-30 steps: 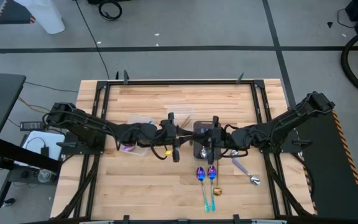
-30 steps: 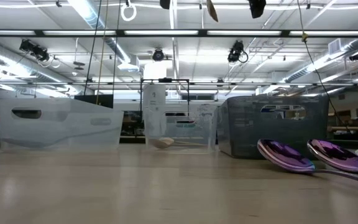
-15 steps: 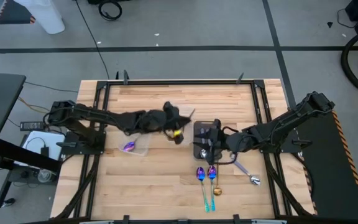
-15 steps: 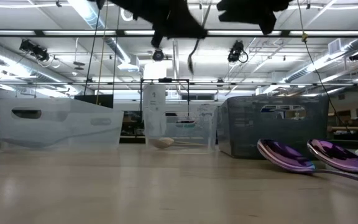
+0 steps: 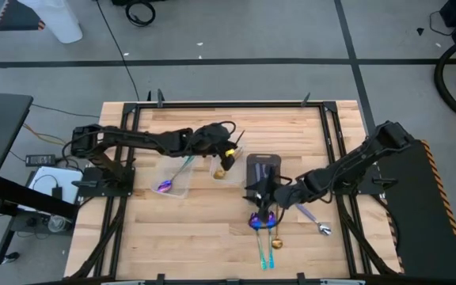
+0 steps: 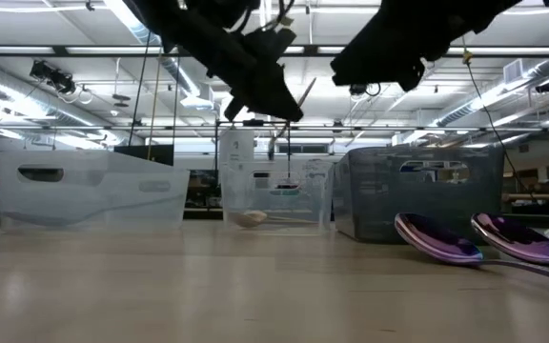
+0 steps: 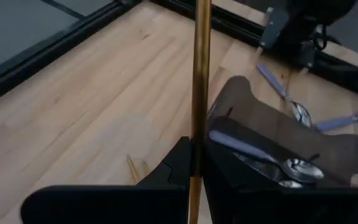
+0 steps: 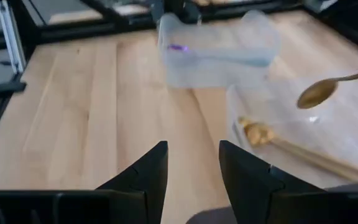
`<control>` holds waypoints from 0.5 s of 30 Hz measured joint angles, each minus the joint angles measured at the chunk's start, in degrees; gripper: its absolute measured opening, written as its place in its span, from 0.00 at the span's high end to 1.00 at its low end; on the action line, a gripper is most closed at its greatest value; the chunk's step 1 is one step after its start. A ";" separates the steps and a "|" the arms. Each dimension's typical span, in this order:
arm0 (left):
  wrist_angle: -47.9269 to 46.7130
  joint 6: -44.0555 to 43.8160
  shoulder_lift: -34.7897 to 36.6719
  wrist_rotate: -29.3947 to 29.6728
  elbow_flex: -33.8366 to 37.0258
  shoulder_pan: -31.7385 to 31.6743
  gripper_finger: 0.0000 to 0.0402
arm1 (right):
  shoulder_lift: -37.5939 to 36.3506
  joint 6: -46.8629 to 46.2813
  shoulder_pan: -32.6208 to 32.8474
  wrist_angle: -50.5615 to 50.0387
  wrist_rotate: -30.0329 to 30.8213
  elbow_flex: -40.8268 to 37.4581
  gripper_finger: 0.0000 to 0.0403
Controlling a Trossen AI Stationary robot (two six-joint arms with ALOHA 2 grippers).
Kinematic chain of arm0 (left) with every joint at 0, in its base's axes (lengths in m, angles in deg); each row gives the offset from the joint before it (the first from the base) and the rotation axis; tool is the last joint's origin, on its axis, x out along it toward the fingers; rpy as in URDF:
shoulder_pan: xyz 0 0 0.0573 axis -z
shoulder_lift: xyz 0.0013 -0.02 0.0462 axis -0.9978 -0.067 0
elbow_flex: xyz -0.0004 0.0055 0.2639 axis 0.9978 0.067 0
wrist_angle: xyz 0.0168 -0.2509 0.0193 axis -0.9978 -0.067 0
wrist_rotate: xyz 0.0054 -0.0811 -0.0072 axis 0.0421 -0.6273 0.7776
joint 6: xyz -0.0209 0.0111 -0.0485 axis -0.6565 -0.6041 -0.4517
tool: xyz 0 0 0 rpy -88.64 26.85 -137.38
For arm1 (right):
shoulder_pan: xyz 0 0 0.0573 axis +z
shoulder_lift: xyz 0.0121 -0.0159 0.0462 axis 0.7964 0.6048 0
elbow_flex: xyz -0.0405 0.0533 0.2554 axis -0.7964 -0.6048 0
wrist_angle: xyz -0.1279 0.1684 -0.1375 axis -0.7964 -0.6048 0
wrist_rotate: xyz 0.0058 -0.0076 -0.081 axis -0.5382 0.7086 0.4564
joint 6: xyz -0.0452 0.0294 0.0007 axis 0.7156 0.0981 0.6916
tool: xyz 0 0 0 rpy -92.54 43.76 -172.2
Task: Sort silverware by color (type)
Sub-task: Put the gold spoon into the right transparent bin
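Tabletop (image 5: pixel 188 237): pale wood planks, black frame. Arms and grippers: black; left gripper (image 7: pixel 194 163) clamps a gold spoon (image 7: pixel 199 74). Second gold spoon (image 8: pixel 257 132) lies in a clear tub (image 8: pixel 347 134). Tray (image 7: pixel 278 134): dark grey, silver spoons (image 7: pixel 294 169) inside. Near front edge: purple-bowled spoons (image 6: pixel 441 238), teal handles (image 5: pixel 262 253). Purple spoon (image 5: pixel 165 186) in clear tub (image 5: pixel 182 188) toward left edge.

A lab or workshop hall: strip-lit open ceiling (image 6: pixel 274 57), taped concrete floor (image 5: pixel 236 39)
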 joint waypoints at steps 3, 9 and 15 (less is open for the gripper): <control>-2.83 -2.62 -1.06 -2.73 0.11 -1.28 0.92 | 2.02 -1.51 -0.02 0.55 -1.63 0.00 0.62; -5.17 -6.88 -4.45 -8.14 0.02 -2.50 0.91 | 3.79 -2.71 0.40 -0.15 -4.08 -0.08 0.62; -8.33 -8.56 -5.91 -10.01 0.13 -2.48 0.91 | 3.67 -3.26 2.09 -1.81 -4.77 -0.07 0.62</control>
